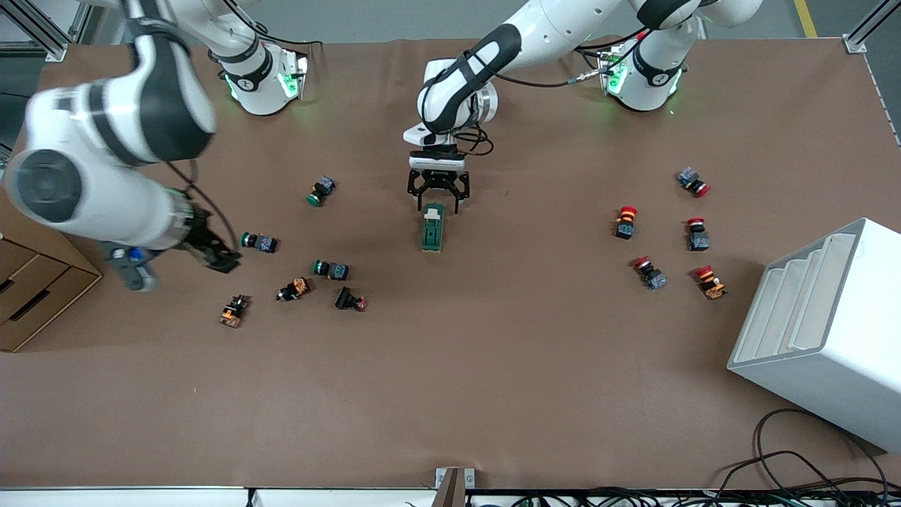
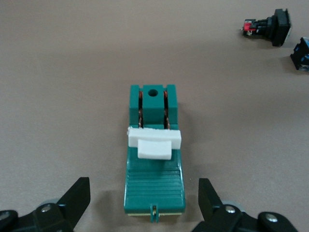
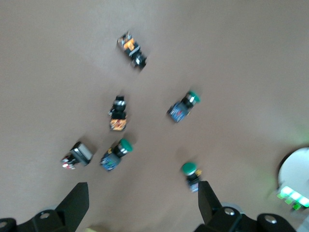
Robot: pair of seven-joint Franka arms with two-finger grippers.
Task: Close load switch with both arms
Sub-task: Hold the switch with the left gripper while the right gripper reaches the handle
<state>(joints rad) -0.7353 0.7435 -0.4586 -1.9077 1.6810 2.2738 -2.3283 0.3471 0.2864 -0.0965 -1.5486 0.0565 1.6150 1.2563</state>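
The load switch [image 1: 433, 227] is a dark-green block lying flat near the middle of the table, with its white tab [image 2: 153, 142] across its top. My left gripper [image 1: 438, 197] hangs open just above the switch's end toward the arm bases. In the left wrist view the left gripper [image 2: 144, 189] has its two black fingers [image 2: 79, 193] either side of the switch [image 2: 154, 183], touching nothing. My right gripper [image 1: 219, 259] is up over the table toward the right arm's end, near a green-capped button [image 1: 259, 242]. The right gripper [image 3: 141, 191] is open and holds nothing.
Several green-capped and orange push buttons [image 1: 331, 269] lie scattered toward the right arm's end. Several red-capped buttons [image 1: 697, 234] lie toward the left arm's end. A white stepped rack [image 1: 823, 331] stands beside them, a cardboard box [image 1: 28, 296] at the other end, and cables [image 1: 795, 472] by the front edge.
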